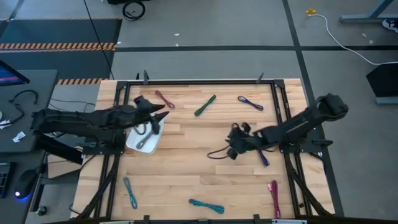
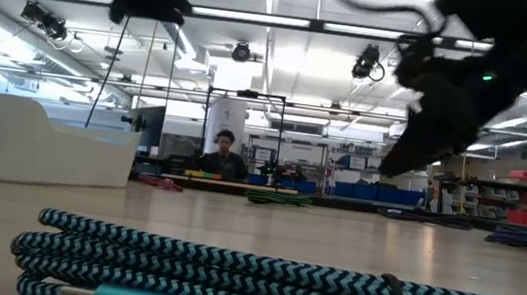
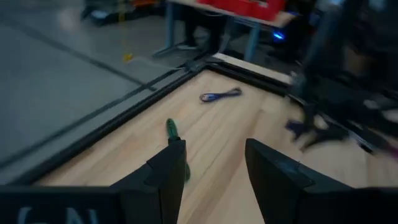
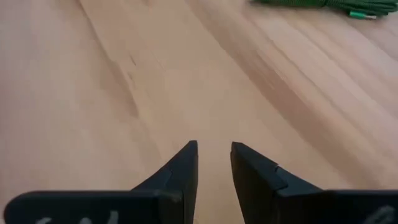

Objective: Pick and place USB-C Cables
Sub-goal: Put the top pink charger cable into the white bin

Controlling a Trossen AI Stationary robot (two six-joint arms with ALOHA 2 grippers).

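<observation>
Judged next pick: green cable (image 1: 205,105), lying flat and diagonal on bare wood toward the far rail, well apart from its neighbours. To take it well: widen the fingers first, centre over the middle of the bundle, not the plug end, turn the wrist so the fingers cross the bundle's length, descend to the wood, then close on all strands at once so that no loop springs loose. Thin, short, folded several times; braided sheath, likely limp and prone to sag from a pinch at one end. Other cables spread about the table (image 1: 186,171): maroon (image 1: 165,99) and purple (image 1: 250,102) along the far side, pink (image 1: 273,194), teal (image 1: 206,205) and light-blue (image 1: 129,191) along the near edge, a dark purple one (image 1: 263,159) just beside the right arm. Right gripper (image 4: 213,146) low over bare wood mid-table, fingers parted by a narrow gap, nothing between them, green cable ahead of it. Left gripper (image 3: 214,146) above the white tray (image 1: 134,144), fingers part open and empty. Grey cable in the tray, partly hidden under the arm.
</observation>
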